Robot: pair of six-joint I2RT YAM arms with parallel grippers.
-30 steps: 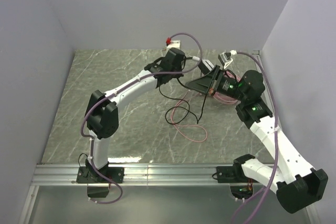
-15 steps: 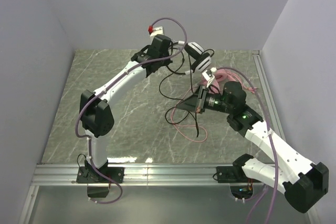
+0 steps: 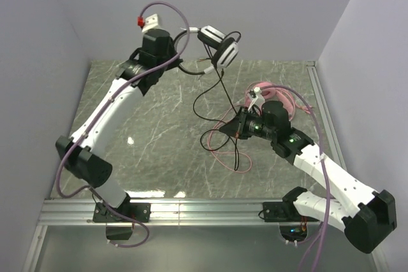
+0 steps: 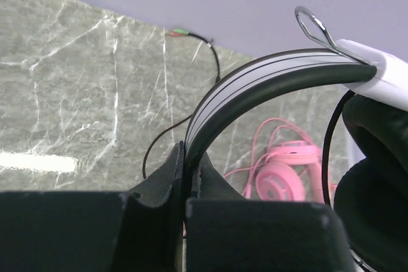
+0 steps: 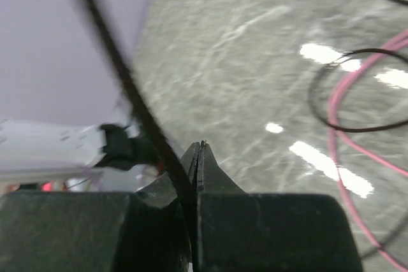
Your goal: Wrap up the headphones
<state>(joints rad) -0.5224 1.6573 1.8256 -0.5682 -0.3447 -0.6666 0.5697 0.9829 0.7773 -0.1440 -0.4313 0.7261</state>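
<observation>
The black and white headphones [image 3: 218, 44] hang in the air at the back of the table. My left gripper [image 3: 180, 57] is shut on their headband [image 4: 268, 78], which stands pinched between the fingers of the left gripper [image 4: 187, 154]. Their black cable [image 3: 220, 133] drops to the table in loops. My right gripper [image 3: 233, 129] is shut on this black cable [image 5: 121, 74], low over the middle; its closed tips [image 5: 199, 148] point left. The pink headphones [image 4: 287, 170] lie on the table at the back right [image 3: 282, 95], partly hidden by the right arm. Their pink cable [image 3: 231, 158] trails forward.
The black cable's plug [image 4: 180, 31] lies on the marble near the back wall. Grey walls close in the table on three sides. A metal rail [image 3: 191, 208] runs along the near edge and another [image 3: 319, 113] along the right side.
My left arm has swung up and to the left, carrying the black and white headphones with it. My right gripper has moved left and lower while still holding the black cable.
</observation>
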